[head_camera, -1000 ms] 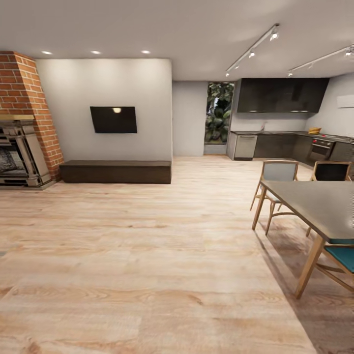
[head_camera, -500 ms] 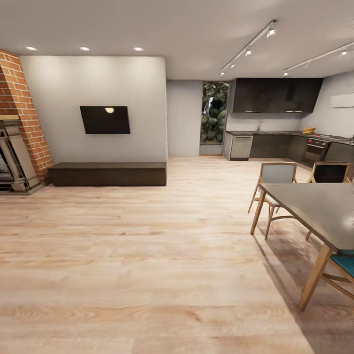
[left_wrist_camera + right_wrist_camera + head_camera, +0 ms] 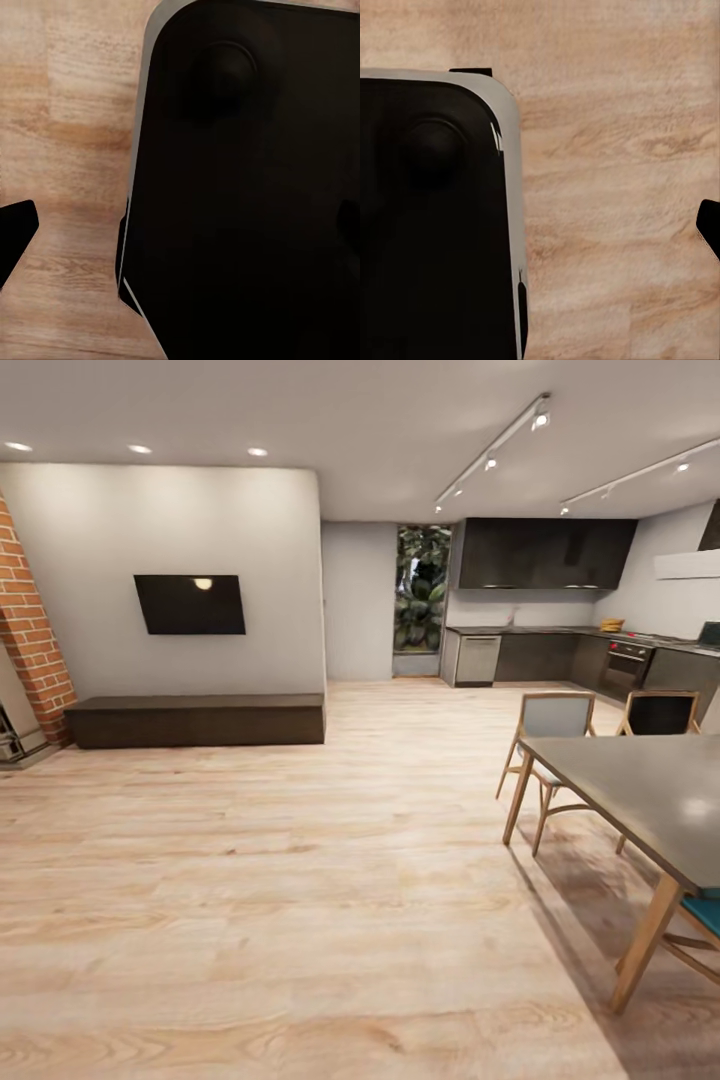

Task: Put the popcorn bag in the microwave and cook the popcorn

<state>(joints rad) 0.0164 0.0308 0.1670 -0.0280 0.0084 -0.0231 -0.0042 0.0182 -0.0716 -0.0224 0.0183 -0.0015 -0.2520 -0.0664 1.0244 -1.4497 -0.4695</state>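
Far off at the back right of the head view runs the kitchen's dark countertop (image 3: 545,629) over dark cabinet fronts. A small yellowish thing (image 3: 611,625) sits on it, too small to identify. A small box with a dark face (image 3: 711,634) stands at the right edge; it may be the microwave. The popcorn bag and popcorn cannot be made out. My left gripper (image 3: 180,232) hangs over the wooden floor and my own black base, one fingertip (image 3: 15,236) at the picture's edge, nothing held. My right gripper (image 3: 540,232) is likewise empty, with one fingertip (image 3: 709,232) showing.
A grey dining table (image 3: 640,800) with wooden legs and chairs (image 3: 556,720) stands at the right. Against the left wall lie a low dark bench (image 3: 195,720), a wall TV (image 3: 190,603) and a brick fireplace (image 3: 30,650). A built-in oven (image 3: 626,663) sits under the counter. Open wooden floor (image 3: 300,880) stretches ahead.
The whole head view has shifted: the fireplace has slid almost out at the left and the kitchen sits nearer the middle, so the camera has turned right. Nothing in the room moved.
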